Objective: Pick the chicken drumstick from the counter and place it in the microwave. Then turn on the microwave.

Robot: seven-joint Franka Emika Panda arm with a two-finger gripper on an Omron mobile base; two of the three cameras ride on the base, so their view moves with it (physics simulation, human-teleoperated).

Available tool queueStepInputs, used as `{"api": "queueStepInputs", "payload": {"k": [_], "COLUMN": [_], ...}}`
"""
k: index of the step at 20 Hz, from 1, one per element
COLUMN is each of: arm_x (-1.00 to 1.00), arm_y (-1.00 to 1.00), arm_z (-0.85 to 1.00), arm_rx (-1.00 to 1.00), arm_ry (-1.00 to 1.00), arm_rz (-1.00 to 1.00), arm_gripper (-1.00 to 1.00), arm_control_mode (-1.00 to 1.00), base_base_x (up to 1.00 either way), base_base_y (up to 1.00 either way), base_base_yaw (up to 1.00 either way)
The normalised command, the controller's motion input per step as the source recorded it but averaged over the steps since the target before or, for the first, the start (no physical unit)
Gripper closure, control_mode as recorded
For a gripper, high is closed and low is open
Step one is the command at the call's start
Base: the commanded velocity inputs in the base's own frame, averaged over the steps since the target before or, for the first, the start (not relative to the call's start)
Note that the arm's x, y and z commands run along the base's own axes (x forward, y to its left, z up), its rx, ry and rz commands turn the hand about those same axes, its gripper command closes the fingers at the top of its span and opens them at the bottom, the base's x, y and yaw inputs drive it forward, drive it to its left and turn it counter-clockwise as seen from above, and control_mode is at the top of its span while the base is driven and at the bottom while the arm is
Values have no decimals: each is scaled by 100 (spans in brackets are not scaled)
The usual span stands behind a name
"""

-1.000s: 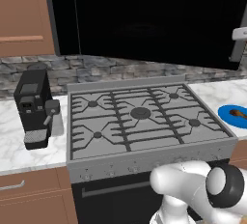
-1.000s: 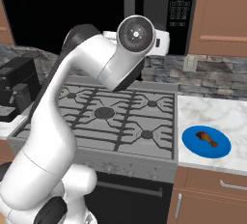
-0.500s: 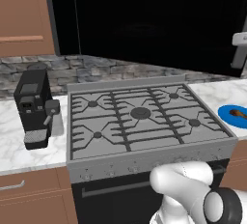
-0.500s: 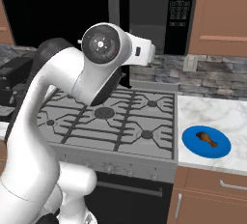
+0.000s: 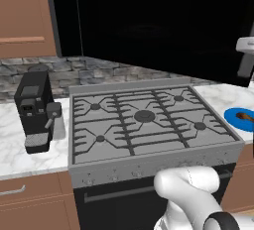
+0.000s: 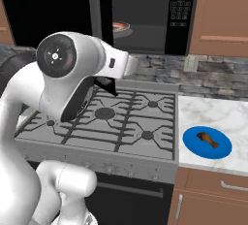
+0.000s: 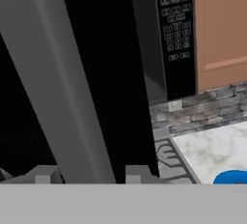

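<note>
- Pulling the microwave door further open by its long grey bar handle [image 7: 72, 97], the gripper [image 7: 89, 175] has its two grey fingertips on either side of the bar, which runs up between them in the hand view
- The microwave [image 6: 145, 15] hangs above the gas stove [image 6: 111, 122]; its door [image 5: 158, 21] stands swung open, a wide dark glass panel spreading over the back of the stove in the left base view
- In the right base view the grey interior is exposed and a round plate [image 6: 121, 27] sits inside; the button panel [image 6: 181, 6] runs down the right edge
- The white arm [image 6: 72, 73] reaches across the stove and blocks much of its left side in the right base view
- The chicken drumstick [image 6: 207, 139] lies on a blue plate [image 6: 193, 146] on the white marble counter [image 6: 218, 117] right of the stove, well apart from the gripper
- A black coffee machine [image 5: 34, 110] stands on the counter left of the stove
- Brown wooden cabinets [image 6: 223, 10] flank the microwave, and a grey stone backsplash [image 6: 213, 76] with a wall outlet [image 6: 190, 64] runs behind the counter
- Below the stove top is a black oven front [image 5: 119, 201]
</note>
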Motion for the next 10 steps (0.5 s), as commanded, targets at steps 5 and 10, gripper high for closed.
{"api": "queueStepInputs", "payload": {"k": [5,10], "arm_x": [-66,-63], "arm_y": [-7,-6], "arm_z": [2,0], "arm_rx": [6,4], "arm_ry": [1,3], "arm_rz": [-6,-4], "arm_gripper": [100,100], "arm_control_mode": [-100,-100], "base_base_x": [0,0], "base_base_y": [0,0], "base_base_yaw": [0,0]}}
